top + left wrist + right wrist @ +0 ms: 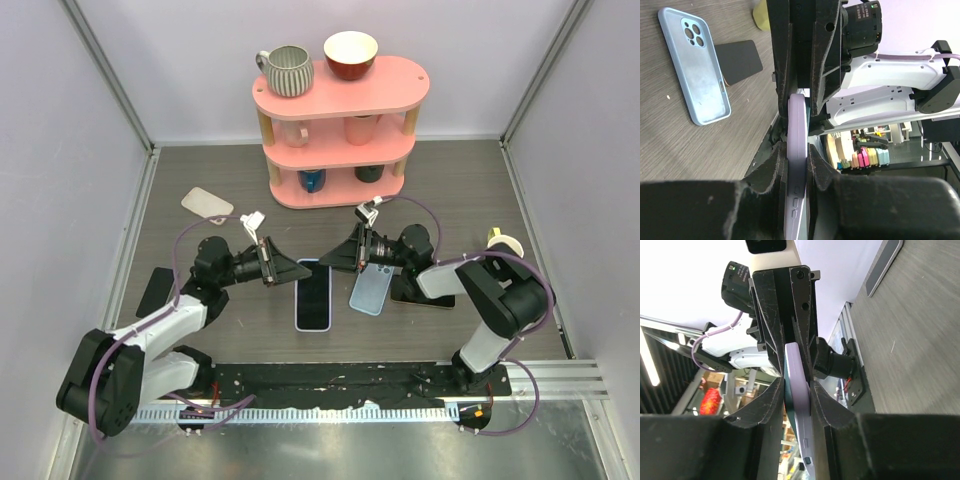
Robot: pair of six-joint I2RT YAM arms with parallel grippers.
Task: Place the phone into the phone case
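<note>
The left hand (797, 150) is pinching narrow on one end of the lilac phone case (795, 195), one finger on each flat face. The right hand (797, 385) is meeting it head-on from the opposite side, its fingers also sitting narrow on that same end with the pads apparently touching it. The phone (312, 297) is lying in this case, dark screen up, stretching away from both hands toward the arm bases; whether every corner is seated I cannot tell. With both hands crowding one end, the likely trouble is fingertips bumping each other. An uneven squeeze could also twist the case so a corner of the phone is popping back out, or the free end could be sagging and slipping from the grip. Just under the right hand's wrist a light blue case (371, 289) is lying flat, with a dark phone (740, 59) beside it, so a low sweep that way risks dragging them. Beyond both hands the counter (470, 200) is offering bare room before the pink shelf (340, 95), and the side walls are standing well apart from either arm.
</note>
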